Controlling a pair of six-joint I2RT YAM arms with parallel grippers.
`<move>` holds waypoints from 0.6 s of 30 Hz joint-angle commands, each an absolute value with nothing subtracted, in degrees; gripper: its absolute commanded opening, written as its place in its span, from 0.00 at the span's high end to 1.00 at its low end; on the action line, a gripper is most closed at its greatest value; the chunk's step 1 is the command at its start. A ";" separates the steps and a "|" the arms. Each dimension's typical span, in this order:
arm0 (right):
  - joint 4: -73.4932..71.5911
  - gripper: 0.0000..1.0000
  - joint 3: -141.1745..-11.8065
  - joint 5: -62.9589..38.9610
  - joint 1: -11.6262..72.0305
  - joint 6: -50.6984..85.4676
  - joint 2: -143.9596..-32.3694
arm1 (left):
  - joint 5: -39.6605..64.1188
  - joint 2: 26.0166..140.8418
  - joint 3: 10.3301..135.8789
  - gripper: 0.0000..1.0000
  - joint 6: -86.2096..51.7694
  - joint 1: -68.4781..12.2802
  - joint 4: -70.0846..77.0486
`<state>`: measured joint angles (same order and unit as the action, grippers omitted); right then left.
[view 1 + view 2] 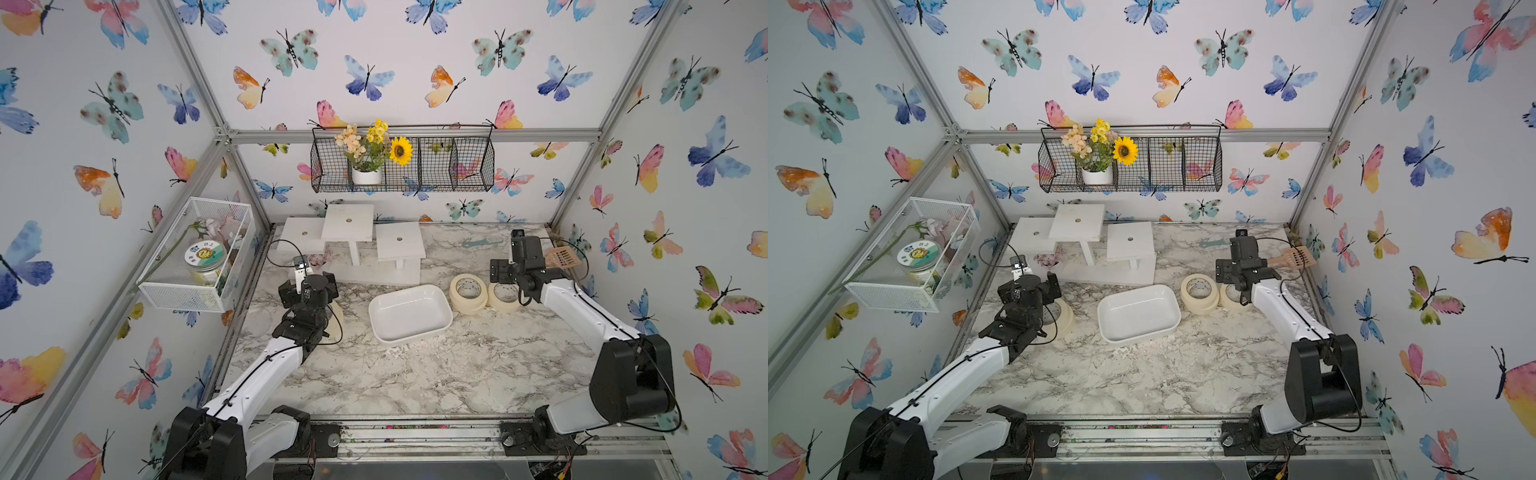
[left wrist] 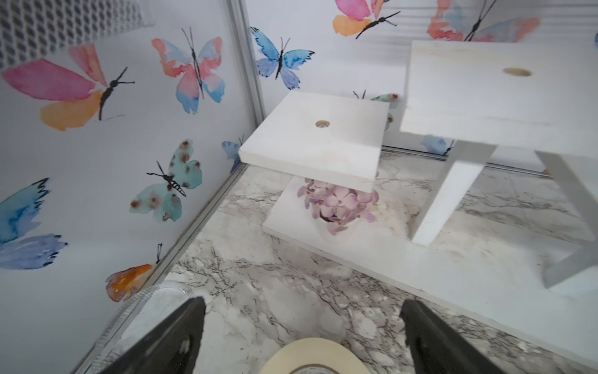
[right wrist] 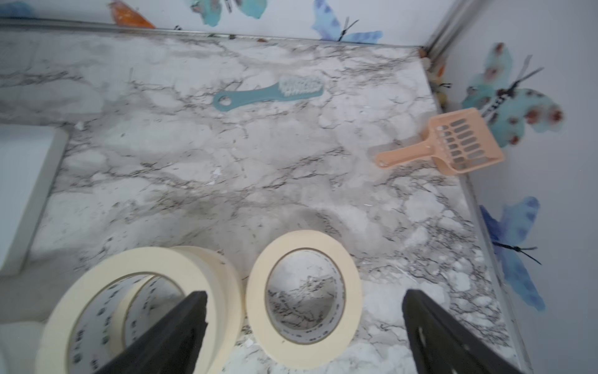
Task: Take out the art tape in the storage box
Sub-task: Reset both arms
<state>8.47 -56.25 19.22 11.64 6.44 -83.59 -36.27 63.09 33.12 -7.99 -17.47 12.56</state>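
Glossy white plastic storage box: empty. Cream masking-tape roll between parted right jaws; stacked pair beside them; fourth roll between parted left jaws; all on marble desk. We judge nothing left.

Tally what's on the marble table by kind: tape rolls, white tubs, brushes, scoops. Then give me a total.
Art tape rolls: 4 (two stacked, one beside them, one by the left arm)
Storage box: 1
Brush: 1
Scoop: 1
Total: 7
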 commanded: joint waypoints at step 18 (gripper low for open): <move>-46.49 0.01 -30.19 28.54 9.67 -0.24 -86.43 | -27.52 79.83 15.87 0.01 2.22 -12.57 55.90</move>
<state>-44.21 -30.55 30.00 10.04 0.49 -87.85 -30.92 79.79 15.00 2.22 -13.58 51.37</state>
